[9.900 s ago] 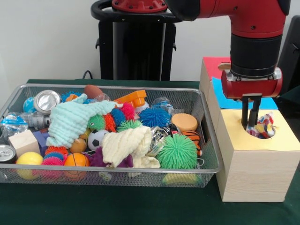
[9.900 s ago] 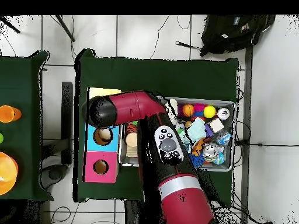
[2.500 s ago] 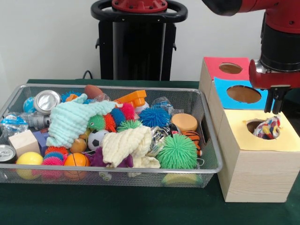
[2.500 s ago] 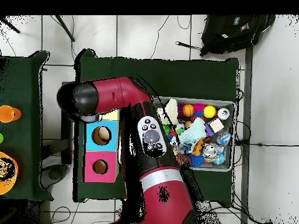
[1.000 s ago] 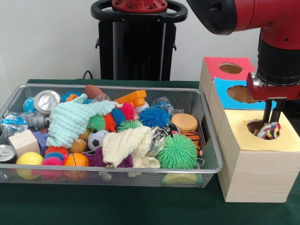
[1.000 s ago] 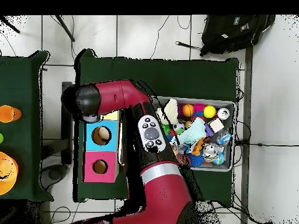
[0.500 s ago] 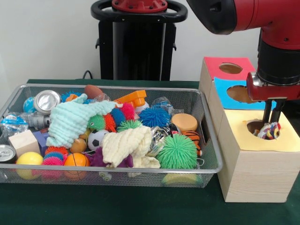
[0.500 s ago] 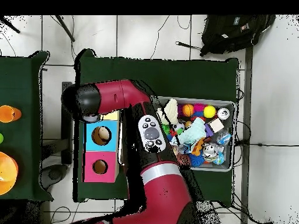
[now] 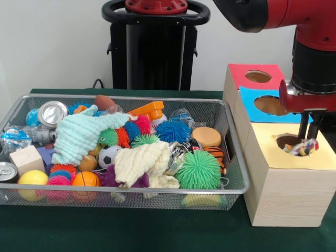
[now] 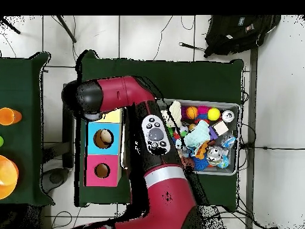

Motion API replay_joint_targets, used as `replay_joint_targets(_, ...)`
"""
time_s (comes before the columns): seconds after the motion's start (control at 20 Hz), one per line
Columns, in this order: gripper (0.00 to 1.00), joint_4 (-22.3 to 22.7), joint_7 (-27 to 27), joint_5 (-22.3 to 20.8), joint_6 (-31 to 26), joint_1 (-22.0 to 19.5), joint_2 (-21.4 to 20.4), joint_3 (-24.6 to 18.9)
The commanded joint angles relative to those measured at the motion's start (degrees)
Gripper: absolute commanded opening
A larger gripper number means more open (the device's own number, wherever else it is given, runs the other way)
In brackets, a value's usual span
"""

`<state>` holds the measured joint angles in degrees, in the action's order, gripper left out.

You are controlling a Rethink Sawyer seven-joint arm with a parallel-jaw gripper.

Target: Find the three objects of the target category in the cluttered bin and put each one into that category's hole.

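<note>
My gripper hangs over the round hole in the yellow-topped wooden box at the right. Its fingers stand slightly apart with nothing between them. Just under the fingertips a multicoloured rope toy lies in the hole, partly sticking out at the right rim. The wire bin at the left is piled with spiky balls, cloths, cans and small balls. In the overhead view the red arm covers the yellow box and hides the gripper.
Behind the yellow box stand a blue-topped box and a red-topped box, each with a hole; both also show as the blue box and the red box from above. A green spiky ball lies near the bin's right wall.
The gripper has shifted a little to the right above the yellow hole. The rope toy sits lower and further right in the hole than a second ago.
</note>
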<state>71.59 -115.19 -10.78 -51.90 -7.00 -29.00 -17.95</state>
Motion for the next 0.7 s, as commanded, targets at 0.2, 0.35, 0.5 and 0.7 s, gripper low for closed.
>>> replay_joint_targets(0.2, 0.0, -5.6, -1.8, -0.2, -9.9, -0.5, 1.2, 1.2)
replay_joint_targets(0.35, 0.0, -6.8, -1.2, -0.5, -9.7, -0.8, 2.4, 1.0)
replay_joint_targets(0.5, 0.0, -8.4, -0.5, -0.9, -10.3, -1.1, 3.3, 0.9)
replay_joint_targets(0.7, 0.0, -9.5, 1.0, -1.3, -10.3, -2.0, 4.2, 0.7)
